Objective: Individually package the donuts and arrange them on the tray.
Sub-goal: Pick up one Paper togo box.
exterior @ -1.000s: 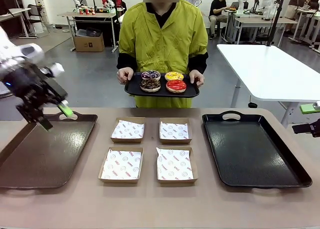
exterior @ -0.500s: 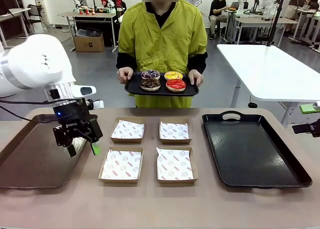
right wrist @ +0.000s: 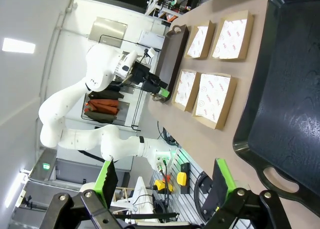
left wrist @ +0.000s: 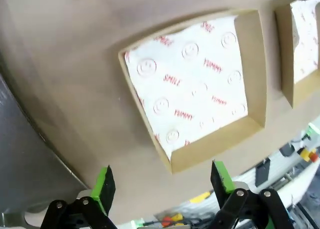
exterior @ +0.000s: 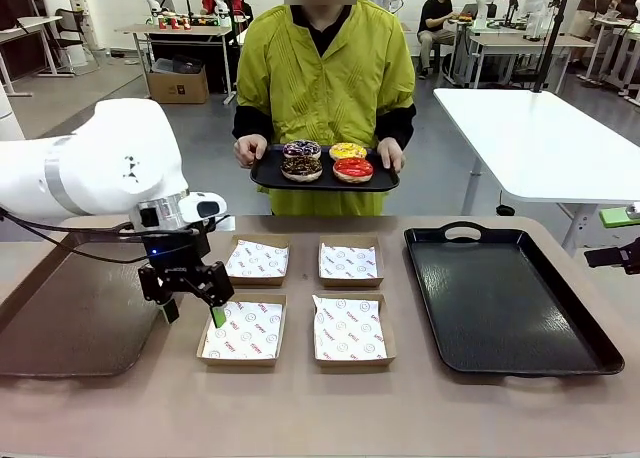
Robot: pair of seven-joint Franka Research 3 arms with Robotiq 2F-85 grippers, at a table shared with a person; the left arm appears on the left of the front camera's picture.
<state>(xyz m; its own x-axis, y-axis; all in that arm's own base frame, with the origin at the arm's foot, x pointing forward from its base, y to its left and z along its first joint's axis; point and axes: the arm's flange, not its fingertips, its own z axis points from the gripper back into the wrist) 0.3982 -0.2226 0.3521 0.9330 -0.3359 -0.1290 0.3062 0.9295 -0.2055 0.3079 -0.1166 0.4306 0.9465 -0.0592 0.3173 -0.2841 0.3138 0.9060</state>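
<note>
A person across the table holds a small black tray point(exterior: 323, 183) with several ring donuts: dark chocolate point(exterior: 300, 169), purple-brown with sprinkles point(exterior: 301, 150), glossy red point(exterior: 352, 170) and yellow point(exterior: 347, 151). My left gripper point(exterior: 193, 312) hangs open and empty just above the table, at the left edge of the near-left paper-lined box point(exterior: 243, 329). In the left wrist view that box point(left wrist: 192, 89) lies just ahead of the open left gripper point(left wrist: 162, 181). At the picture's right edge, beside the big black tray, is my right gripper point(exterior: 612, 255). The right wrist view shows it point(right wrist: 162, 181) open and empty.
Three more lined boxes point(exterior: 256, 260) point(exterior: 351, 262) point(exterior: 351, 329) sit mid-table. A dark tray point(exterior: 70, 318) lies at the left and a black handled tray point(exterior: 505, 298) at the right, both bare. The right wrist view looks along the right tray point(right wrist: 290, 89) toward the boxes.
My left arm has swung from the far left, across the left tray, down to the near-left box. The person's tray and the right arm have stayed put.
</note>
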